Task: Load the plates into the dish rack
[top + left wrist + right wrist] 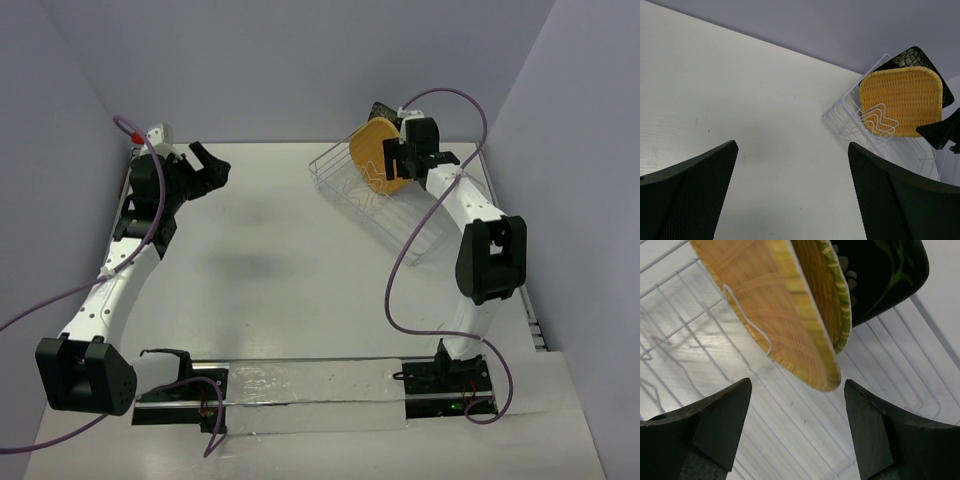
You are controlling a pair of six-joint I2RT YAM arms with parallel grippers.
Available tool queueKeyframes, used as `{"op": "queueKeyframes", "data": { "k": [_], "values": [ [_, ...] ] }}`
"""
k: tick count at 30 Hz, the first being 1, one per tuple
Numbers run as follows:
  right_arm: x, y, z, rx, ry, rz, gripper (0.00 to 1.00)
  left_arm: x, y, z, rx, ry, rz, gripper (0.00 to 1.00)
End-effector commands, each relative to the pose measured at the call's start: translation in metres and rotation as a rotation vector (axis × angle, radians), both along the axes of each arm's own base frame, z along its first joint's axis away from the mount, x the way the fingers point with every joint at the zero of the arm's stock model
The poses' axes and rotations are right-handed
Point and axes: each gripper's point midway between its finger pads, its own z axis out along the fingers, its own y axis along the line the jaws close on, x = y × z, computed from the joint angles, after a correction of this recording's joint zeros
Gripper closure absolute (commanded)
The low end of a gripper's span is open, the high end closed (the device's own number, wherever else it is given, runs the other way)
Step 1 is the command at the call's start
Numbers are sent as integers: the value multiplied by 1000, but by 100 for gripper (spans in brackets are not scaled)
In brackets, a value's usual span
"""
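Note:
The wire dish rack lies at the back right of the table. A yellow woven plate stands on edge in it, with a black flowered plate just behind. The left wrist view shows the rack, the woven plate and the black plate from afar. My right gripper is open over the rack wires. Its fingers are apart on either side of the woven plate's edge, not touching it; the black plate stands beyond. My left gripper hangs open over bare table at the back left.
Purple cables loop off both arms. Walls close in at the left, the back and right beside the rack. Both arm bases sit at the near edge.

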Motion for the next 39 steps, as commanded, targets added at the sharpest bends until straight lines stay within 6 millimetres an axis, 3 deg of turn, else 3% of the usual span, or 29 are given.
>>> {"op": "queueKeyframes", "data": {
  "k": [1, 4, 8, 12, 17, 21, 27, 33, 39],
  "values": [
    [24, -11, 19, 9, -88, -81, 23, 4, 2, 14, 3, -52, -5, 1],
    [23, -12, 14, 20, -77, -82, 36, 3, 3, 16, 4, -58, 1, 1],
    [12, -14, 13, 13, -69, -88, 38, 4, 2, 15, -1, -56, -5, 1],
    [6, -20, 8, -26, -59, -86, 63, 5, 1, 14, 0, -53, -4, 1],
    [13, -23, 25, -52, -95, -77, 85, 6, 1, 14, -2, -49, -6, 1],
    [16, -21, 53, -66, -147, -44, 99, 4, 3, 16, 2, -57, 0, 1],
    [15, -17, 88, -109, -169, 36, 100, 4, 2, 19, 0, -66, -5, 1],
    [8, -6, 108, -96, -148, 113, 100, 5, 0, 16, -4, -58, -11, 1],
    [-3, 2, 89, -88, -76, 177, 100, 5, -1, 16, -8, -57, -16, 1]
  ]
}}
